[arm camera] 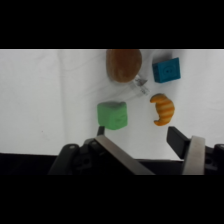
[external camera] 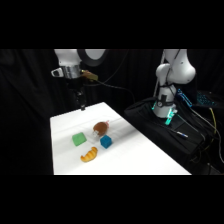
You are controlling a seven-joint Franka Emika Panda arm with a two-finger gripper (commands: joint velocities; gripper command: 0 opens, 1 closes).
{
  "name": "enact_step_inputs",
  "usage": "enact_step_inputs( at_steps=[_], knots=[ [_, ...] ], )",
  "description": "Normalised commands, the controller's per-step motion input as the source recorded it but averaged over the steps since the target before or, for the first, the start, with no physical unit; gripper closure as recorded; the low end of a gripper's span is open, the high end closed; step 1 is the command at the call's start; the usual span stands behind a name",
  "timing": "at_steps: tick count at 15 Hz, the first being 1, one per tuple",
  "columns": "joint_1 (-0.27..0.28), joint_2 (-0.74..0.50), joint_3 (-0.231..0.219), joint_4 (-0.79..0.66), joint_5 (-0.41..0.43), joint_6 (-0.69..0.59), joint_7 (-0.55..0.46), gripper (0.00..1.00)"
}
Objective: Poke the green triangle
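One gripper point(arm camera: 137, 140) finger partly cut off

Arm, white Franka Panda: base point(external camera: 167, 102) at upper right of the side view; middle cut off by the frame top. Wrist section at upper left, pointing straight down. Gripper point(external camera: 82, 105): dark, hanging at the upper left. In the wrist view, gripper point(arm camera: 137, 135) at bottom centre, fingers point(arm camera: 176, 137) spread apart, holding nothing.
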Motion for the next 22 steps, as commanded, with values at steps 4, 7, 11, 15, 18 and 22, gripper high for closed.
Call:
enact_step_inputs(
  at_steps=[4, 7, 11, 15, 18, 22],
  knots=[
    [-0.074, 0.39, 0.031, 0.68, 0.099, -0.24, -0.13, 0.76],
    [-0.071, 0.38, 0.068, 0.62, 0.117, -0.23, -0.1, 1.0],
    [-0.1, 0.44, 0.108, 0.58, 0.169, -0.18, -0.12, 0.96],
    [-0.131, 0.43, 0.114, 0.51, 0.177, -0.11, -0.11, 0.97],
    [-0.132, 0.41, 0.082, 0.48, 0.137, -0.06, -0.06, 0.98],
    [-0.103, 0.36, 0.056, 0.45, 0.087, -0.05, -0.01, 0.97]
  ],
)
